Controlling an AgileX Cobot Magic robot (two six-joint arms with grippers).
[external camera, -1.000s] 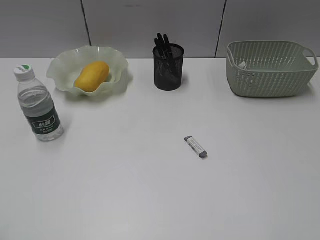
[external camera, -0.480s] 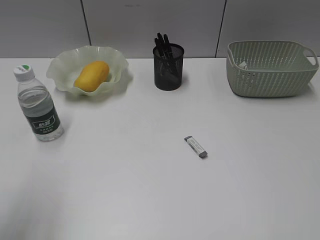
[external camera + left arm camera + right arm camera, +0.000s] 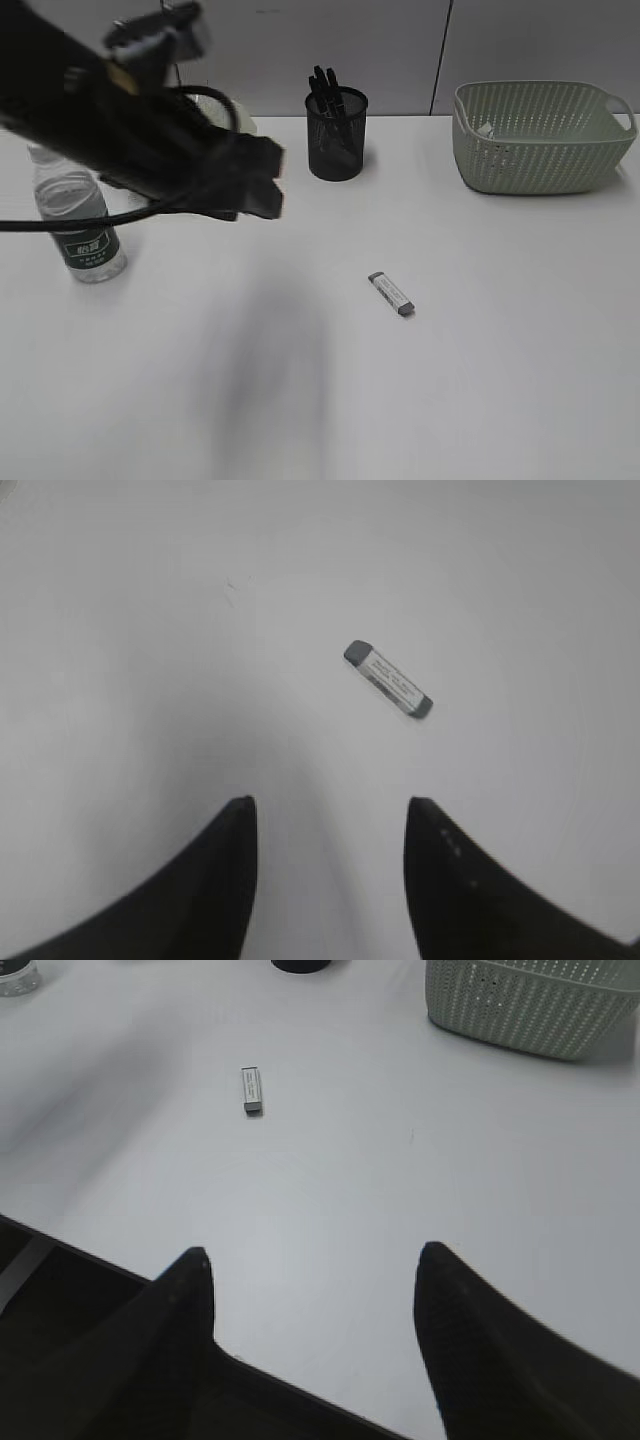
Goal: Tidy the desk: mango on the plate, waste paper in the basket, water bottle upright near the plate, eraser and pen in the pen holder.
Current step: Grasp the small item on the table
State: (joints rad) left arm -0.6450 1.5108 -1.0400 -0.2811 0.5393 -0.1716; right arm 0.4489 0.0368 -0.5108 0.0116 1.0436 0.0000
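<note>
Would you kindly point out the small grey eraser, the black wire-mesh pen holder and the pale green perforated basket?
small grey eraser [image 3: 391,294], exterior view, middle of its printed sleeve.
black wire-mesh pen holder [image 3: 336,145], exterior view, front mesh wall.
pale green perforated basket [image 3: 535,155], exterior view, front wall.

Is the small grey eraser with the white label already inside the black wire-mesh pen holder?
No, the eraser lies flat on the white desk, well apart from the pen holder.

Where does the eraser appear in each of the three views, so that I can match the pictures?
Exterior view: the eraser lies right of centre on the desk, in front of the pen holder.
Left wrist view: upper middle, ahead of the open jaws.
Right wrist view: upper left.
Shared landmark: the basket shows in the exterior and right wrist views.
</note>
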